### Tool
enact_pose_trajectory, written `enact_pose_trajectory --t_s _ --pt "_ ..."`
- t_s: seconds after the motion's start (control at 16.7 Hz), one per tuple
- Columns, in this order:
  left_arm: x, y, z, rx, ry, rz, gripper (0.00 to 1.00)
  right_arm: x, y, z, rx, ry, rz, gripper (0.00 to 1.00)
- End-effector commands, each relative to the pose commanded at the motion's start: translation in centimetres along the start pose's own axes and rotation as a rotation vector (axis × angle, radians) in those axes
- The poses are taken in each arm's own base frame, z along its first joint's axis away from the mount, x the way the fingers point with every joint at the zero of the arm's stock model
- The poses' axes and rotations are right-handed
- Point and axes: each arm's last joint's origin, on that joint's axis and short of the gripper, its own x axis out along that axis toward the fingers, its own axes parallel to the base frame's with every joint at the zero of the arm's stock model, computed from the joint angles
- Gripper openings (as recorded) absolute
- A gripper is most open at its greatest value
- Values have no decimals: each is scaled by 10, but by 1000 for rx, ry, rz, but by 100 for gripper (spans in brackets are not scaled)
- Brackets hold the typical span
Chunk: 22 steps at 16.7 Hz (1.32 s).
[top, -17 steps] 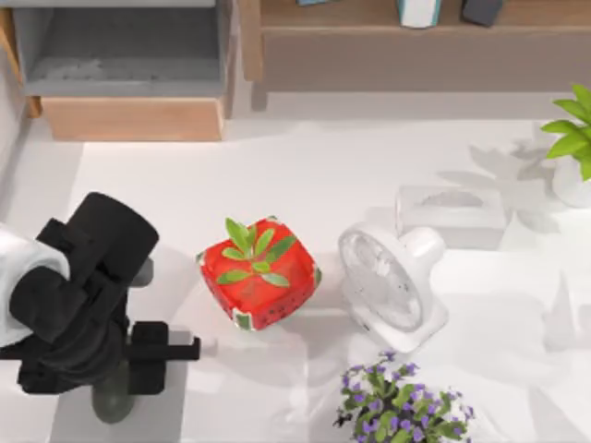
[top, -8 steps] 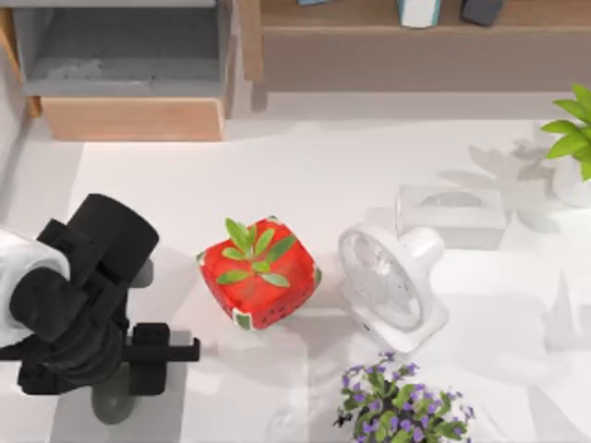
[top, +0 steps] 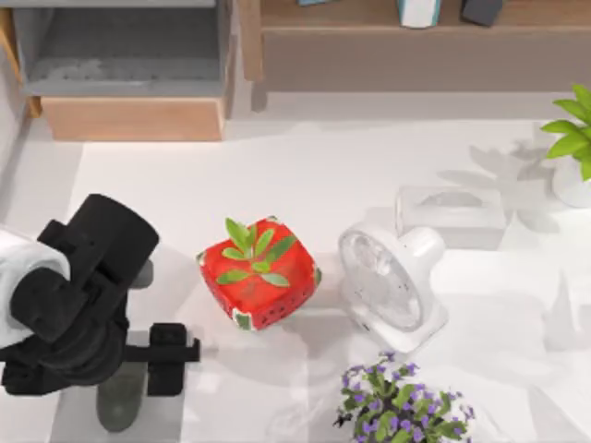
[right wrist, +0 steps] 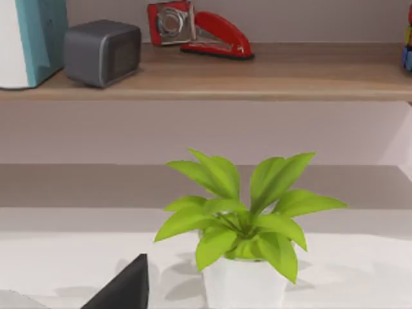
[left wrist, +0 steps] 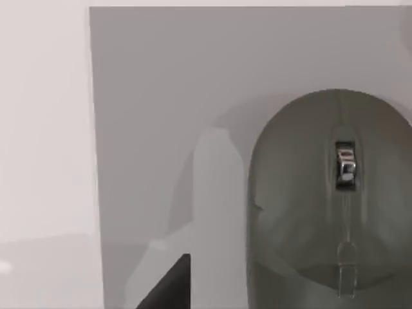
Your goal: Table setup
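A grey-green mouse (top: 120, 404) lies on a grey mouse pad (top: 65, 426) at the table's front left. In the left wrist view the mouse (left wrist: 328, 206) rests flat on the pad (left wrist: 161, 96), scroll wheel up. My left gripper (top: 138, 367) hovers just above the mouse, open and holding nothing; one of its dark fingertips (left wrist: 170, 290) shows beside the mouse, apart from it. My right arm is parked off the right side, and a dark part of its gripper (right wrist: 125, 290) faces the back shelf.
A red strawberry-shaped planter (top: 260, 274) stands mid-table, with a white fan (top: 392, 286) and a tissue box (top: 451, 214) to its right. Purple flowers (top: 402, 413) sit at the front. A green potted plant (top: 572, 148) (right wrist: 244, 225) stands at the right. Wooden shelves line the back.
The left gripper's outer finger block has slid right, away from the mouse, and more of the mouse now shows below the arm. The other finger block has slid left, and the mouse has shifted slightly right and toward the front. Everything else has stayed still.
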Motion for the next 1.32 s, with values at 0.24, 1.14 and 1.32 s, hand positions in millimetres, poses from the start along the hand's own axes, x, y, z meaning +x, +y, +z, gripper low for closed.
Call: enact_pose_trajectory --t_s 0.24,1.14,1.32 --pt "0 0 0 0 0 0 100 0 0 0 0 0 0 100" --pt "22 87 43 27 -327 -91 100 0 0 0 0 0 0 100" --pt "33 136 49 102 -502 -36 100 0 0 0 0 0 0 100"
